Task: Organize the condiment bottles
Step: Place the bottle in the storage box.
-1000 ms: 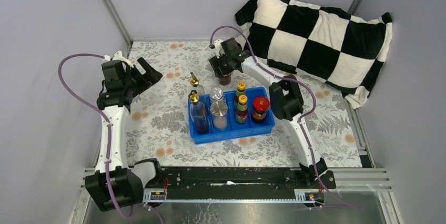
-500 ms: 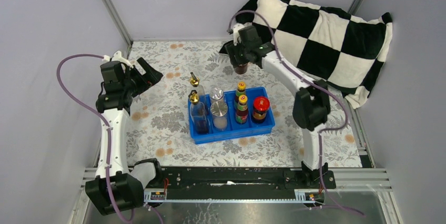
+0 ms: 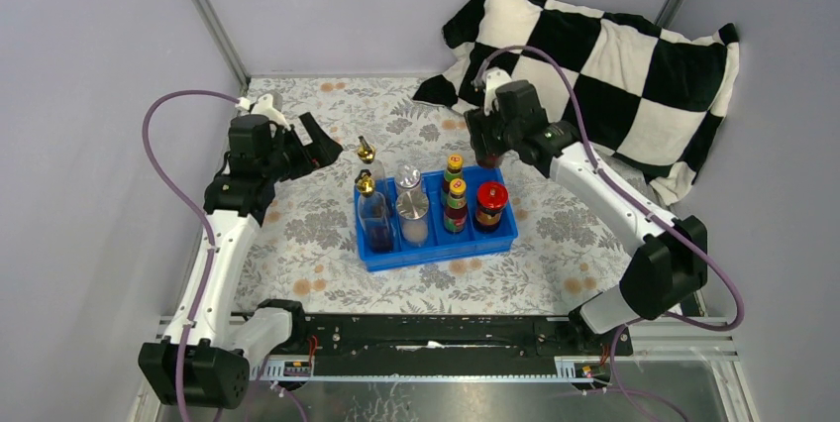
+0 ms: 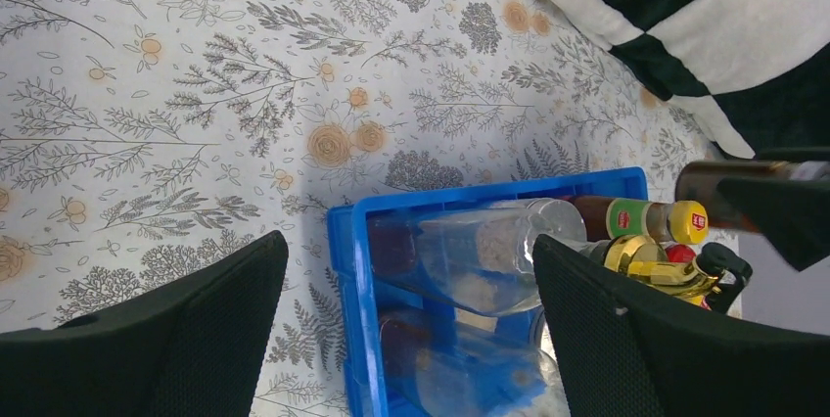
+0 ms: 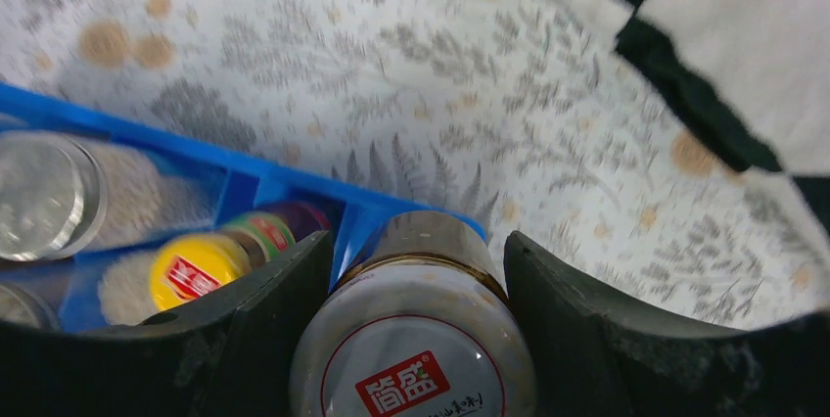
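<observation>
My right gripper (image 3: 486, 148) was clamped on a white-lidded jar (image 5: 415, 339), held over the far right corner of the blue tray (image 3: 441, 253). My left gripper (image 4: 409, 260) hung left of the tray, fingers apart. In the tray stood two gold-spouted bottles (image 3: 368, 199), two shakers (image 3: 411, 206), two yellow-capped bottles (image 3: 455, 194) and a red-lidded jar (image 3: 490, 202).

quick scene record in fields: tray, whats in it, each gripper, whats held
blue tray: on the floral tablecloth, seven containers upright inside
contents: two gold-spouted bottles, two shakers, two yellow-capped sauce bottles, one red-lidded jar
left gripper: open, empty, hovering by the tray's left side
right gripper: shut on held jar, above the tray's far right corner
behind: checkered pillow
</observation>
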`<state>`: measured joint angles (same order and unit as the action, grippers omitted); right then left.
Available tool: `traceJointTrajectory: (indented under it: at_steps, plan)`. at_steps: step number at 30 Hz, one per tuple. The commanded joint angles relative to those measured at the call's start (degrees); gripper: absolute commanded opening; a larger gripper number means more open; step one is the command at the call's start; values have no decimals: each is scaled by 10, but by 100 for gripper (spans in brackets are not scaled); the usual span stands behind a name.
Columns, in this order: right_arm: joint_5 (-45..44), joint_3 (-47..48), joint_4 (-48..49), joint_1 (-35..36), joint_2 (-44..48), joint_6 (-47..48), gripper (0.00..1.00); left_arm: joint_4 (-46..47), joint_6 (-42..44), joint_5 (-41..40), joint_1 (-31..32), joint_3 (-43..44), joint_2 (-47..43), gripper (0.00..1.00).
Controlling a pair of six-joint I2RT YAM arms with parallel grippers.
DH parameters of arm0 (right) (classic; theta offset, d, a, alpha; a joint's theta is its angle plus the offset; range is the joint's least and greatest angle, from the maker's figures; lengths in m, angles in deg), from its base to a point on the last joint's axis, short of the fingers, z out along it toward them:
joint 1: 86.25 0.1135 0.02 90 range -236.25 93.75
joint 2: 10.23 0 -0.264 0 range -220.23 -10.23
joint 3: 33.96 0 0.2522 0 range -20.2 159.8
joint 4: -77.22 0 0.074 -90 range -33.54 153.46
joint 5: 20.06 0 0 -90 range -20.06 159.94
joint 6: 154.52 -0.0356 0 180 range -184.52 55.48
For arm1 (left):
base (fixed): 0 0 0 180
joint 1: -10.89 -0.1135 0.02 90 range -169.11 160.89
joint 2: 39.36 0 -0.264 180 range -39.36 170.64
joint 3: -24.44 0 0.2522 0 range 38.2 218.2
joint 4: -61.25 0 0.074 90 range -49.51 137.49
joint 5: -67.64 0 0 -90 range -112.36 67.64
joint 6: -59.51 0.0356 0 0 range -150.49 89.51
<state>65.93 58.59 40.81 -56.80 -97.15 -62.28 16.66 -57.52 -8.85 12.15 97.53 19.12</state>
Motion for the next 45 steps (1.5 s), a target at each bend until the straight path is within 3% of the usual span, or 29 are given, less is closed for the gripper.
traceJointTrajectory:
  at_steps: [1, 26, 45]
  plan:
    - [-1, -44, 54, 0, 47, -19, 53, 0, -8, -47, 18, 7, -8, 99]
    - [59, -122, 154, -1, -74, -65, 51, -24, 2, -60, 18, 3, -41, 99]
    - [58, -121, 96, -1, 24, -69, 51, -12, -6, -51, 18, -14, -48, 99]
